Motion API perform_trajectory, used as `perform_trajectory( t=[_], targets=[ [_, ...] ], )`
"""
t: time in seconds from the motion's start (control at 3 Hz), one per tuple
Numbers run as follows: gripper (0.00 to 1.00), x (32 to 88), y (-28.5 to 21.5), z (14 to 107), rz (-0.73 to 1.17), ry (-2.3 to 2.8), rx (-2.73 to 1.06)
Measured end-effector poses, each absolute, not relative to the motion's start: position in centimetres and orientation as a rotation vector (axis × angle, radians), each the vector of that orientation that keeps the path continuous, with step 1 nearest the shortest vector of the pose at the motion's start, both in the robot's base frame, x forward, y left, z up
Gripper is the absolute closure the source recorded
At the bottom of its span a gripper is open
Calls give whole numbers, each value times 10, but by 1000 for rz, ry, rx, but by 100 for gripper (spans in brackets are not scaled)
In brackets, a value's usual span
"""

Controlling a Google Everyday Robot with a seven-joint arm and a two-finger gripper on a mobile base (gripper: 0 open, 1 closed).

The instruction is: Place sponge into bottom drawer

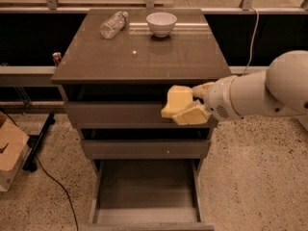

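Note:
The pale-yellow sponge (177, 101) is held in my gripper (191, 108), in the air in front of the top drawer front, off the cabinet's front right edge. The gripper comes in from the right on a white arm (260, 93) and is shut on the sponge. The bottom drawer (147, 186) is pulled open below, a wide shallow tray with a bare floor. The sponge hangs above the drawer's right half, well above its floor.
A white bowl (161, 23) and a clear plastic bottle (113, 24) lie at the back of the cabinet top (139, 52). Two closed drawer fronts (144, 148) sit above the open one. A cardboard box (9, 150) and a black cable (53, 177) are on the floor to the left.

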State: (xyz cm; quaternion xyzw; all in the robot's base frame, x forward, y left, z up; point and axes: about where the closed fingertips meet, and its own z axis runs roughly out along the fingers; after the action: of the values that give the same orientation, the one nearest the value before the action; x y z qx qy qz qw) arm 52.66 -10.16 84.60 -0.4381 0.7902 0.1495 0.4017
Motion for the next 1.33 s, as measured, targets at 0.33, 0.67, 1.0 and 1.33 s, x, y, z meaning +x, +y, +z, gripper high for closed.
perform_trajectory(
  t=[0.33, 0.67, 1.0, 1.33],
  targets=[
    [100, 514, -112, 795, 355, 2106, -1057],
    [100, 526, -126, 743, 324, 2174, -958],
    [100, 530, -126, 742, 312, 2168, -936],
    [100, 538, -121, 744, 271, 2142, -989]
  ],
)
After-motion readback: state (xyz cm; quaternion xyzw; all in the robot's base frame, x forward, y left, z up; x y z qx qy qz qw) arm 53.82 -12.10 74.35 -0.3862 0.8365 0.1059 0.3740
